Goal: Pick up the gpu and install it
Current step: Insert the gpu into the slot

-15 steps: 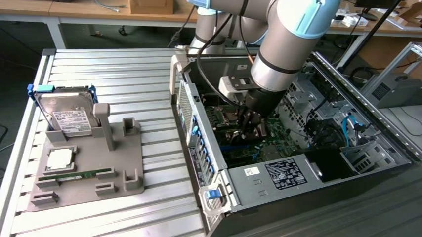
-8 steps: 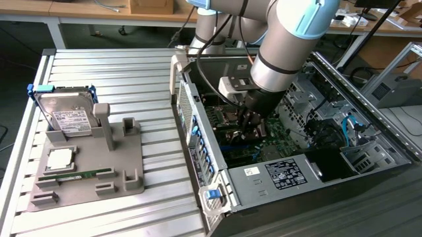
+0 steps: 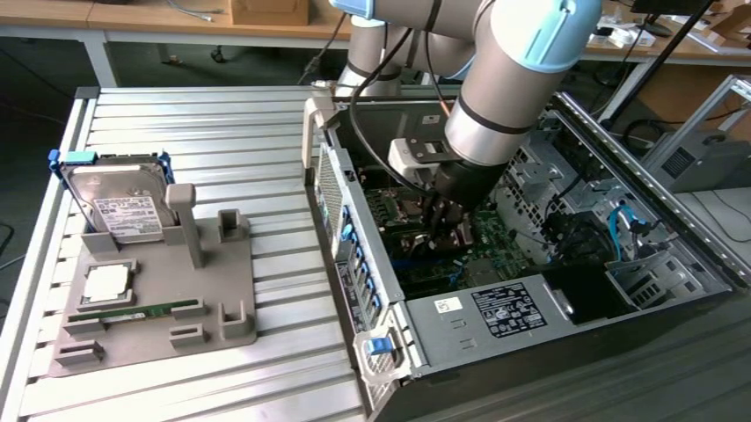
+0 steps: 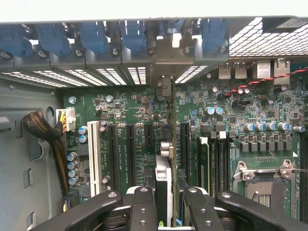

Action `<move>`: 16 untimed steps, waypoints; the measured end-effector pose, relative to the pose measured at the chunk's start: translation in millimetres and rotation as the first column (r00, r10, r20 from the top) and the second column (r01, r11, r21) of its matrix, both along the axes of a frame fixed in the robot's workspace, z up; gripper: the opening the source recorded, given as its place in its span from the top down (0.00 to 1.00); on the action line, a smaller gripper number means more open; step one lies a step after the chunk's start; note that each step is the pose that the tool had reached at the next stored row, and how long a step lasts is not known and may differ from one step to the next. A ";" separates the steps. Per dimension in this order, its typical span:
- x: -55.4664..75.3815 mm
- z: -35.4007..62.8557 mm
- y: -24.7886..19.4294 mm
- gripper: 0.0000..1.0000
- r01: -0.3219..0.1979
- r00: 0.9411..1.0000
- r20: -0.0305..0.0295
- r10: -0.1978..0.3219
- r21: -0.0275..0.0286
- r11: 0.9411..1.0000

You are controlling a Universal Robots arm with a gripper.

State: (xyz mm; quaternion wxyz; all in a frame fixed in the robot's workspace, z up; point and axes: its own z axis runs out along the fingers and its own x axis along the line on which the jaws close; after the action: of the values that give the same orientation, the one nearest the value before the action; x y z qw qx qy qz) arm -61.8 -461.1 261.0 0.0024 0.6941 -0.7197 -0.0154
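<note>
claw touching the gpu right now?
Touching. In the wrist view the gpu stands edge-on inside the claw, with the fingers pressed against both of its faces.

The open computer case (image 3: 505, 312) is viewed from above, at some distance, by the exterior view; its motherboard (image 4: 139, 115), shared by both views, is viewed closely from behind the gripper (image 4: 166, 207).

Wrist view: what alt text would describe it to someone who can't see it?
The gripper holds the gpu edge-on among the long black slots of a green motherboard. Blue latches sit in a row beyond it.
</note>
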 end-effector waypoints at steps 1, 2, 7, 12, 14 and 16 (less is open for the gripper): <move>0.0 0.0 0.0 0.73 0.000 1.000 0.000 0.000 0.000 1.000; 0.0 -0.1 0.1 0.73 0.000 1.000 0.000 0.000 0.000 1.000; -0.4 -0.1 1.2 0.73 0.000 1.000 0.000 0.000 0.000 1.000; -1.0 -0.2 1.2 0.73 0.000 1.000 0.000 0.000 0.000 1.000; -1.0 -0.7 1.2 0.73 0.000 1.000 0.000 0.000 0.000 1.000; -1.0 -1.4 1.1 0.73 0.000 1.000 0.000 0.000 0.000 1.000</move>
State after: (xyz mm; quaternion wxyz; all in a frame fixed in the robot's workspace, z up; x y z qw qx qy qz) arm -62.8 -460.0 259.6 0.0024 0.6942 -0.7196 -0.0154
